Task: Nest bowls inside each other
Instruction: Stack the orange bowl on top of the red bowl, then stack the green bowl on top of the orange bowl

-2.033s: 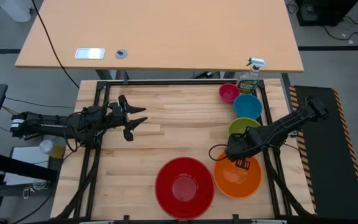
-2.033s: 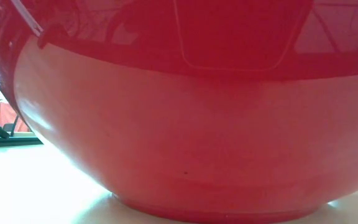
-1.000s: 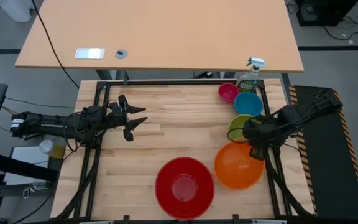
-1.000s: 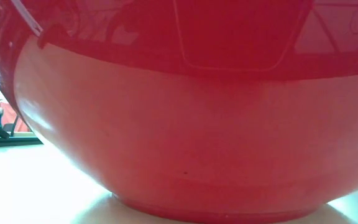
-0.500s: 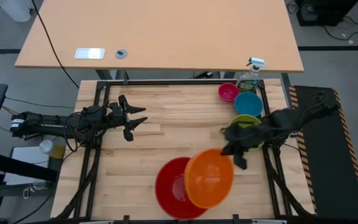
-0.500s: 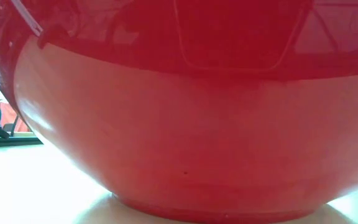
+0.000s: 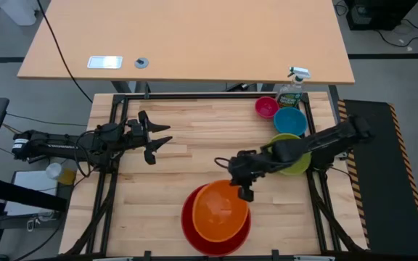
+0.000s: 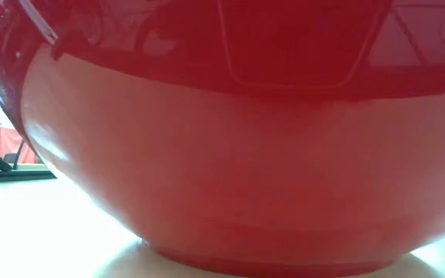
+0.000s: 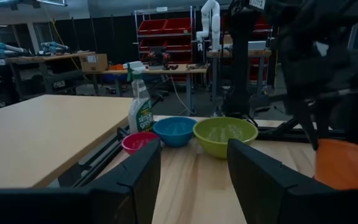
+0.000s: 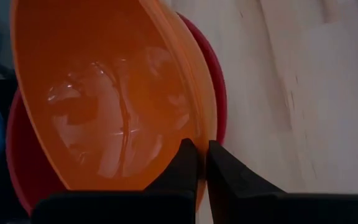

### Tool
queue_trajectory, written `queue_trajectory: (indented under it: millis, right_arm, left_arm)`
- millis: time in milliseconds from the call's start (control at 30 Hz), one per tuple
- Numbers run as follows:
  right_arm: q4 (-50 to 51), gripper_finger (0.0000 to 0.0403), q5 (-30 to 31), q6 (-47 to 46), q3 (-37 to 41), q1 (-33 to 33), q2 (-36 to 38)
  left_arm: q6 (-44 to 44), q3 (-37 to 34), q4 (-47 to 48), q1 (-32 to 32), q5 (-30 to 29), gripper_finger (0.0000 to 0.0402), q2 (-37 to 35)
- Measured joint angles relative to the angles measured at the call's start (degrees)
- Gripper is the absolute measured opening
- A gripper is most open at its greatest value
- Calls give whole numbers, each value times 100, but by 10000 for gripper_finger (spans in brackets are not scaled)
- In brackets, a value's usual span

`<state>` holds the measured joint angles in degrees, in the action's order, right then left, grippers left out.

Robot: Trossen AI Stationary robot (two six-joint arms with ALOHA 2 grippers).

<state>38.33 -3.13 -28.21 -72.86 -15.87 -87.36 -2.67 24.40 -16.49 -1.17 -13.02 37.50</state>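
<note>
The large red bowl point(image 7: 194, 233) stands on its base near the table's front edge and fills the low view point(image 8: 230, 154). The orange bowl point(image 7: 220, 212) is over the red bowl's hollow, with my right gripper point(image 7: 244, 191) shut on it. Whether it touches the red bowl, I cannot tell. The lime green bowl point(image 7: 293, 161), blue bowl point(image 7: 290, 121) and pink bowl point(image 7: 266, 107) sit in a row along the right side. My left gripper point(image 7: 160, 141) waits open at the table's left, level, with nothing between its fingers. My right gripper pinches the orange bowl's rim point(image 10: 199, 127) on the bowl's far right side, one finger inside the bowl and one outside. The fingers slant down from the table's right. The bowl is tilted below them, its hollow point(image 10: 104, 106) facing up, over the red bowl point(image 10: 215, 68).
A green spray bottle point(image 7: 292, 88) with a white trigger stands at the far right corner behind the pink bowl. The middle and left of the wooden table top point(image 7: 194, 156) are bare. A larger desk point(image 7: 187, 36) lies beyond the far edge.
My right gripper has swung from the right side toward the table's left and near edge, rising and turning. The orange bowl in its hold has come up off the table beside the red bowl and now sits over the red bowl's hollow.
</note>
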Motion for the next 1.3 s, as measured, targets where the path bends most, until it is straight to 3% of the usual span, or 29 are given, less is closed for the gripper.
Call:
queue_trajectory:
  millis: [233,533,700,1000,1100,1300]
  right_arm:
    - [11,20,-708,-4,0,269,-360]
    - [26,25,-1043,-349,0,491,-783]
    - [18,53,-1407,-484,-2,563,-1009]
    - [250,124,-1536,-653,-142,568,-1045]
    - [875,145,-1345,-655,-509,592,-1045]
    - [2763,156,-23,-294,-1384,614,-1035]
  left_arm:
    - [-38,0,0,0,0,188,0]
    - [-42,0,-2,2,0,188,0]
    - [-47,0,-2,2,0,188,-2]
    - [-53,0,0,0,0,188,-2]
    - [-53,0,0,1,0,188,-2]
    - [-51,0,1,2,0,188,-2]
